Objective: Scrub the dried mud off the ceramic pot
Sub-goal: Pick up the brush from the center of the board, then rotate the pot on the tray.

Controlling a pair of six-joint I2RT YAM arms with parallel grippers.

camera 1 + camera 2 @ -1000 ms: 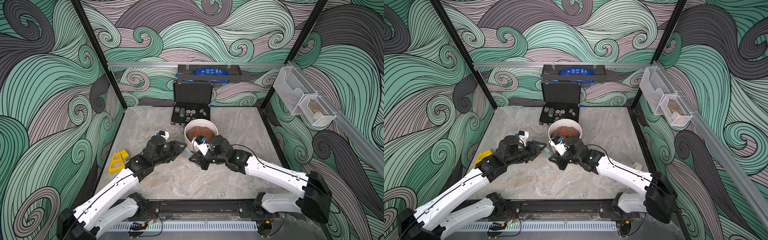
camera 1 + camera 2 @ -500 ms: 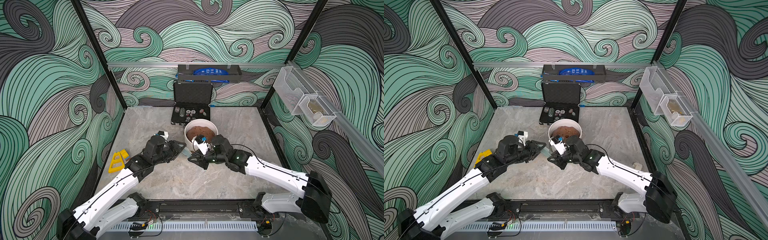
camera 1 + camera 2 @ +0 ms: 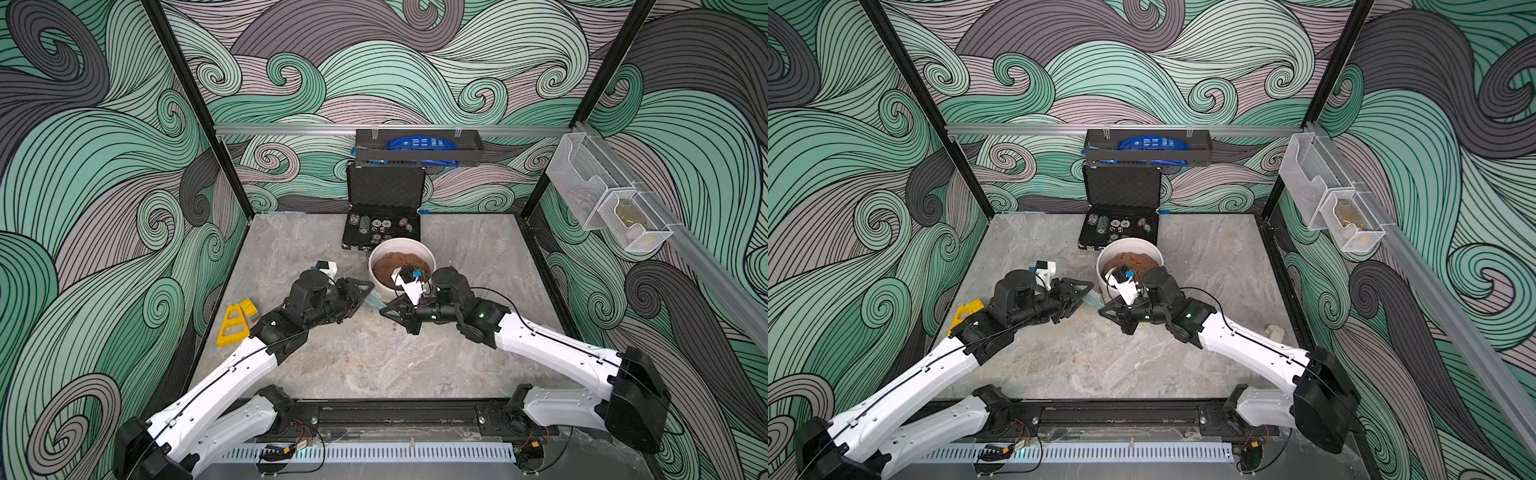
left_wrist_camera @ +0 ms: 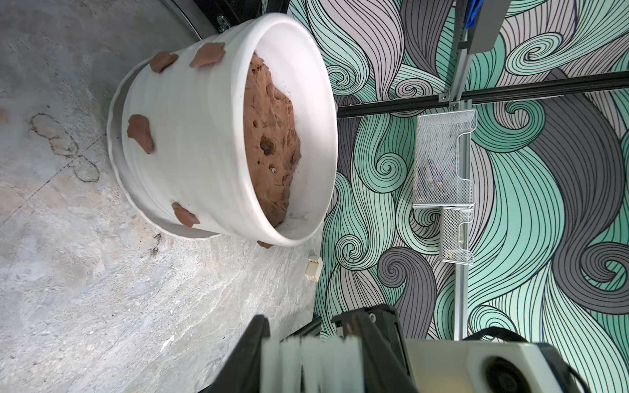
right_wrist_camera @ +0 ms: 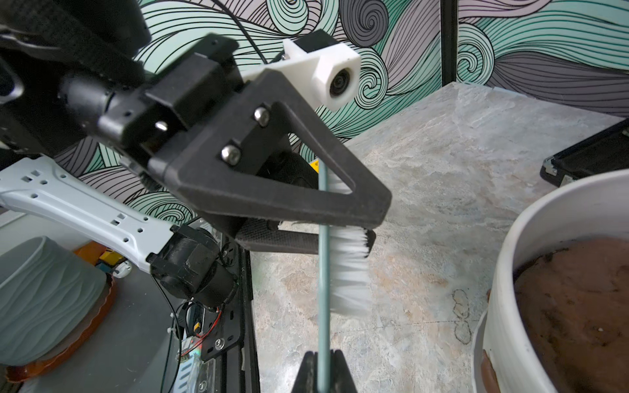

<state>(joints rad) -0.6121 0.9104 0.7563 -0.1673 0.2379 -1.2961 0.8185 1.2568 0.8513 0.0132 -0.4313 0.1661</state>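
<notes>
The ceramic pot (image 3: 402,244) (image 3: 1130,242) is white and ribbed, stands mid-table and holds a brown soil mound (image 4: 272,136). Several reddish-brown patches of dried mud (image 4: 140,132) stick to its outer wall (image 4: 190,136), among them one near the rim (image 4: 207,54) and one low down (image 4: 184,215). A scrub brush (image 5: 350,272) with a thin teal handle and white bristles hangs in front of the pot, clear of it. My left gripper (image 3: 365,291) (image 4: 311,326) is shut on its bristled head. My right gripper (image 3: 384,311) (image 5: 321,357) is shut on the handle's end.
An open black case (image 3: 382,226) with poker chips stands just behind the pot. A yellow plastic piece (image 3: 232,324) lies at the table's left edge, a small beige block (image 3: 1276,332) at its right edge. Mesh bins (image 3: 602,199) hang on the right wall.
</notes>
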